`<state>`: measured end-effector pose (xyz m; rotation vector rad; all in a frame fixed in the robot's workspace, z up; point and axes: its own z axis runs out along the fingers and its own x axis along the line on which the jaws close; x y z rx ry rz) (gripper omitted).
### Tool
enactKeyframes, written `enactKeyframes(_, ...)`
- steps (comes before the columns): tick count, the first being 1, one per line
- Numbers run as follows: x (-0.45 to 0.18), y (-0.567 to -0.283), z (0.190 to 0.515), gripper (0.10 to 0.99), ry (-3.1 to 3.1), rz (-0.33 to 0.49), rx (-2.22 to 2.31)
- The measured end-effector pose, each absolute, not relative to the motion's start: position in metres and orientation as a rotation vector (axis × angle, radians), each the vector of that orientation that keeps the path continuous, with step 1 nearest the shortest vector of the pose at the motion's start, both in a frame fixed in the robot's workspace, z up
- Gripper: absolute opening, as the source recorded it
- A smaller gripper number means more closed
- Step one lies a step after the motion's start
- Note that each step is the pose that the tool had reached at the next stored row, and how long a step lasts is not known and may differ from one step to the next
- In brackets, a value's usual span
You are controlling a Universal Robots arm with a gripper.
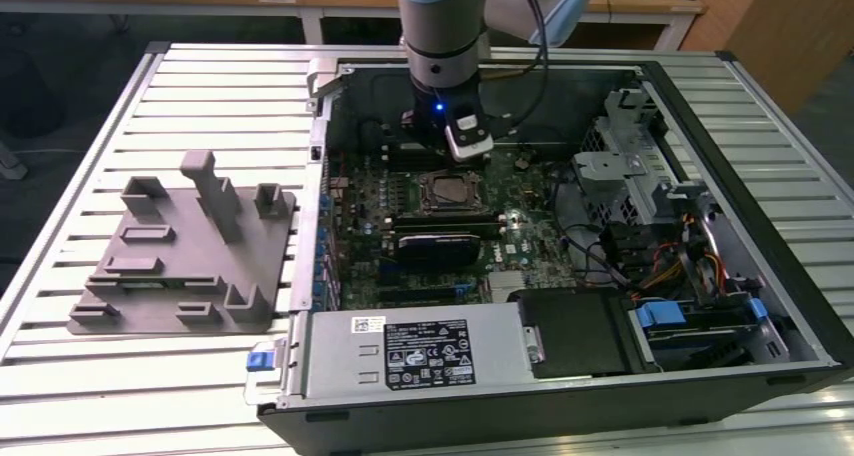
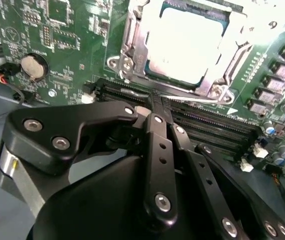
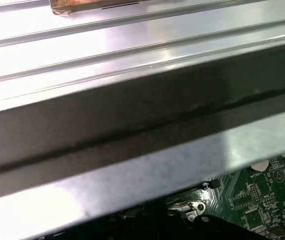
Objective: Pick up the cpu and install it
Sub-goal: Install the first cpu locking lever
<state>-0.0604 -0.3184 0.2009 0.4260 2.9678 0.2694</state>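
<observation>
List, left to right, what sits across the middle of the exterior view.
grey pegged tray → left wall of the open computer case → cpu → metal drive cage
</observation>
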Motion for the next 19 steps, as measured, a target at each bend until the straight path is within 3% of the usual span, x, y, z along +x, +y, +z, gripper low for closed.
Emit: enactKeyframes(19,-0.0616,-0.3183,0.193,0.106,2.943,0.257,0.504)
